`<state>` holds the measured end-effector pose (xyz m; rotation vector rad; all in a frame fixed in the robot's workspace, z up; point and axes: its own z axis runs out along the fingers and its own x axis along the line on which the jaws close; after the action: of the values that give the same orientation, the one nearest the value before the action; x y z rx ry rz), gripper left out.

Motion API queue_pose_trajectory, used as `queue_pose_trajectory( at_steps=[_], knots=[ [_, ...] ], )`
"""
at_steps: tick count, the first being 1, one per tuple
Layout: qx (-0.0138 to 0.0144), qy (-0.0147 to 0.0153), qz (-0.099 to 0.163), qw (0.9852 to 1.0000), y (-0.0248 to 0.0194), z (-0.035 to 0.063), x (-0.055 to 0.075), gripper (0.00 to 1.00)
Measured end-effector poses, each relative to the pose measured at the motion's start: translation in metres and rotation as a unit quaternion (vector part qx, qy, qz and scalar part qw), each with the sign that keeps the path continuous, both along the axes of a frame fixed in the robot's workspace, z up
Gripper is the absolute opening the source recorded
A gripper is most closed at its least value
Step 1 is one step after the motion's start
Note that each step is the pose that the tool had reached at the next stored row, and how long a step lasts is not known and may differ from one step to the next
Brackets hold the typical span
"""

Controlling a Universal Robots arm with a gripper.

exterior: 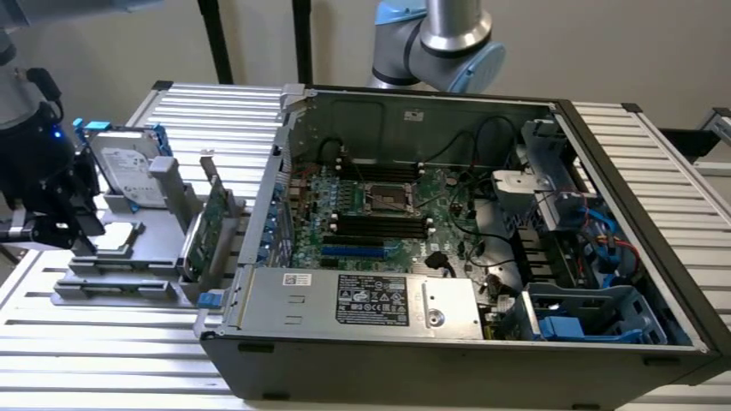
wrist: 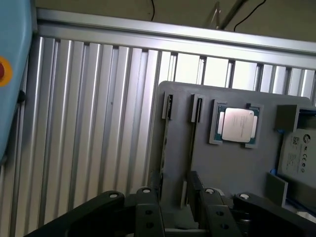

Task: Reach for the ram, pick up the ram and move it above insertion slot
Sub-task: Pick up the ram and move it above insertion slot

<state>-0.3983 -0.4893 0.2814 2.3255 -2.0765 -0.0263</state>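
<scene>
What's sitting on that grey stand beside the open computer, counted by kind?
Silver hard drive: 1
Silver square processor chip: 1
Thin circuit boards standing on edge: 2
Total on the grey stand: 4

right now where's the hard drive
The silver hard drive stands upright at the far end of the grey fixture on the exterior view's left, outside the open computer case, just behind the green expansion card.
</scene>
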Motion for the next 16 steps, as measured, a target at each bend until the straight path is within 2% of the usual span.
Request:
queue_pose_trajectory(
  at_steps=[8,16],
  knots=[
    [0.0,0.0,-0.003,1.0,-0.0021,-0.0145,-0.001,0.36],
    [0.0,-0.0001,-0.033,0.9995,-0.0034,-0.029,-0.001,0.36]
  ],
)
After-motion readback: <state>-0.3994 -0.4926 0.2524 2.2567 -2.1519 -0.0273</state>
